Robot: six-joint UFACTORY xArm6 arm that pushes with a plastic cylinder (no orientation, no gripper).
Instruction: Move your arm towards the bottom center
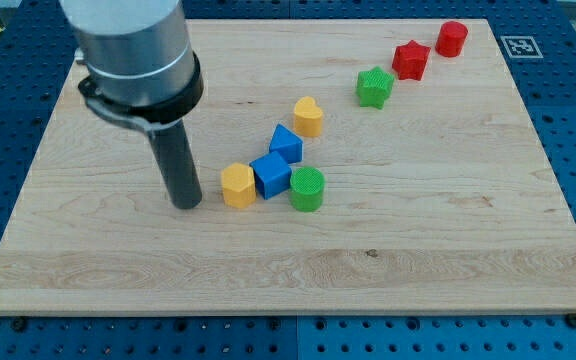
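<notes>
Tip [186, 203] resting on worktop [448, 250] just left of yellow hexagonal block [237, 185], touching nothing, tool being a jawless rigid rod with nothing to grip, likely sliding freely toward bare bottom centre, clearing blue cube [271, 175] and green cylinder [307, 189].

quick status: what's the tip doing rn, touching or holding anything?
My tip: no gripper, holds nothing. It is down on the board, just to the view's left of the yellow block; a small gap shows, no contact.
</notes>
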